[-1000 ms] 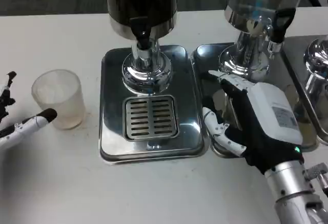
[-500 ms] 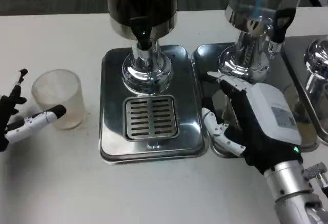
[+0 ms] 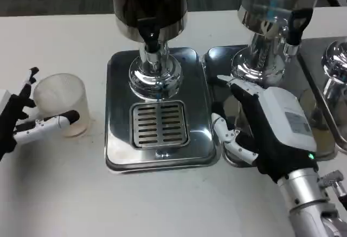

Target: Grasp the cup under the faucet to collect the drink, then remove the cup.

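A frosted translucent cup (image 3: 64,102) stands upright on the white table, left of the steel drip tray (image 3: 120,149). My left hand (image 3: 24,120) is at the picture's left edge with its fingers spread; one finger lies across the cup's front and another rises behind its left rim. The dark dispenser's faucet (image 3: 150,37) hangs over the tray's slotted grate (image 3: 160,123), which has nothing on it. My right hand (image 3: 265,126) is held open above the second tray, right of the grate, holding nothing.
A second dispenser (image 3: 268,25) with a clear tank and black tap stands on its own steel tray (image 3: 217,58) at the right. A third chrome base (image 3: 336,69) is at the far right edge. Bare white table lies in front.
My left hand has moved right, bringing its fingers around the cup. The cup and the right hand have stayed where they were.
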